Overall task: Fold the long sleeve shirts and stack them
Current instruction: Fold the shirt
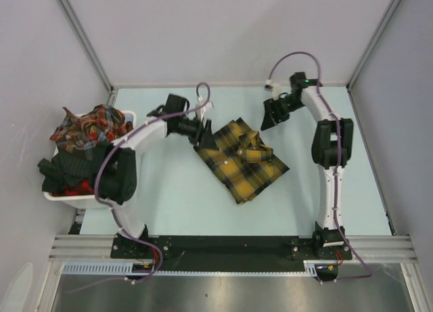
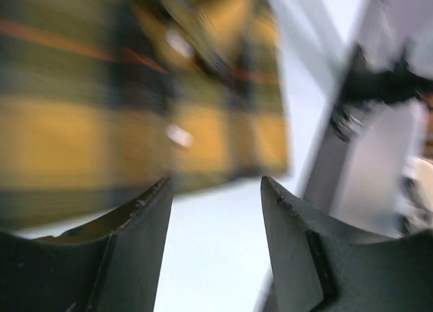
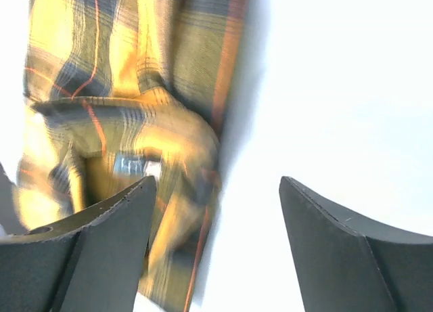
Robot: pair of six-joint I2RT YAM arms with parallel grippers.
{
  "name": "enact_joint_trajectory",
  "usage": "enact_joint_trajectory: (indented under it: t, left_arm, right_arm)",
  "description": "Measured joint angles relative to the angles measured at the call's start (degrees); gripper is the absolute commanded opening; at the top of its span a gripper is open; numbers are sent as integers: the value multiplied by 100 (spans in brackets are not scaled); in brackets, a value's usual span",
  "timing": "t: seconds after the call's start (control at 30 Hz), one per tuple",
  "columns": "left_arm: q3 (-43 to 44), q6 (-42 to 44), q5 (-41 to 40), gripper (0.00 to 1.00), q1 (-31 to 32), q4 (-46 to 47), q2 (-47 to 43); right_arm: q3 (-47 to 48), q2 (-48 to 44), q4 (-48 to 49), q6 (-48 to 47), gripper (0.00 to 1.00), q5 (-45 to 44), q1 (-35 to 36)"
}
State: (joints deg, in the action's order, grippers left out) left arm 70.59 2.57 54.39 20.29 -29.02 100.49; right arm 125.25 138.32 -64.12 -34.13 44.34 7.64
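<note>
Hovering left gripper (image 2: pixel 216 183): jaws apart, empty, mustard shirt (image 1: pixel 242 160) just ahead of its fingertips
Right gripper (image 3: pixel 216 180): jaws wide, holding nothing, collar (image 3: pixel 145 119) ahead to its left
Shirt: partly folded between both grippers, probably laid so the fold keeps
Collar tag (image 3: pixel 135 165): writing too blurred to read
Basket (image 1: pixel 51 195): well left of left gripper, red plaid shirts (image 1: pixel 91 126) waiting
</note>
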Motion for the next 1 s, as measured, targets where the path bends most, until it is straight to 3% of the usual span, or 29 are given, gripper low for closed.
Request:
enact_joint_trajectory:
  t: [0.07, 0.1, 0.2, 0.27, 0.4, 0.53, 0.63, 0.67, 0.7, 0.77, 0.9, 0.93, 1.0]
  left_arm:
    - [918, 151, -345, 68, -203, -39, 487]
    - [1305, 212, -533, 78, -269, -61, 721]
    - [2122, 402, -984, 80, -334, -118, 1360]
    - [2490, 529, -1231, 80, -326, -175, 1801]
    - [2835, 739, -1521, 76, -302, -380, 2433]
    - [2852, 861, -1565, 65, -286, -616, 2686]
    - [2656, 896, -1475, 50, -280, -638, 2664]
    - [2468, 905, -1421, 46, -275, -573, 2616]
    - [2245, 896, -1360, 36, -275, -549, 2555]
    - [1823, 874, -1226, 31, -282, -382, 2365]
    - [664, 739, -1023, 24, -247, -293, 1720]
    - [372, 662, -946, 24, -225, -284, 1552]
    - [-210, 496, -763, 35, -133, -214, 1182]
  right_arm:
    - [-540, -496, 282, 448, 79, 131, -402]
    - [-929, -804, 422, 785, 80, 203, -640]
    - [-2533, -1869, 1086, 1827, 93, 413, -1340]
    - [-3744, -2546, 1421, 2474, 95, 463, -1663]
    - [-5574, -3250, 2020, 3357, 97, 553, -1523]
    - [-6535, -3292, 2524, 3971, 94, 612, -1132]
    - [-6828, -3296, 2935, 4402, 72, 697, -955]
    - [-6870, -3298, 3152, 4601, 53, 693, -903]
    - [-6876, -3283, 3285, 4677, 45, 678, -876]
    - [-6811, -3204, 3547, 4872, 28, 614, -828]
    - [-5993, -2623, 3665, 4859, 26, 457, -813]
    - [-5619, -2409, 3606, 4780, 28, 435, -785]
    - [-4680, -1919, 3473, 4489, 34, 407, -719]
